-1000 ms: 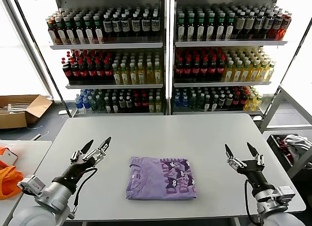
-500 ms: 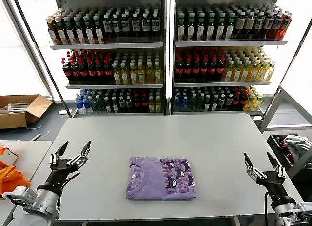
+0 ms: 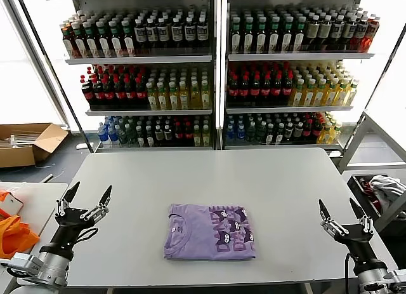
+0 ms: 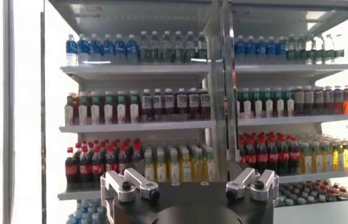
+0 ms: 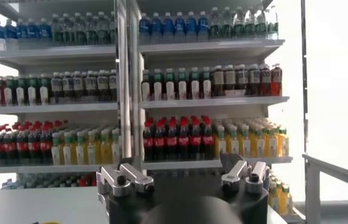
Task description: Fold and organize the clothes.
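Note:
The clothes are one lavender T-shirt (image 3: 210, 231), folded into a neat rectangle with its dark purple cartoon print facing up on the right half. It lies flat at the front middle of the grey table (image 3: 209, 173). My left gripper (image 3: 92, 186) hovers open over the table's left edge, well to the left of the shirt, holding nothing. My right gripper (image 3: 335, 201) stands open near the front right corner, also apart from the shirt and empty. Both wrist views show the bottle shelves beyond the spread jaws.
Tall shelves of drink bottles (image 3: 209, 72) stand behind the table. A cardboard box (image 3: 25, 141) sits on the floor at far left. Orange fabric (image 3: 13, 233) lies on a side table at left. A white-grey cloth bundle (image 3: 380, 189) sits in a bin at right.
Both arms have drawn back from the shirt, the left one leftward and the right one rightward toward the front edge. The shirt has not moved and both grippers stay open.

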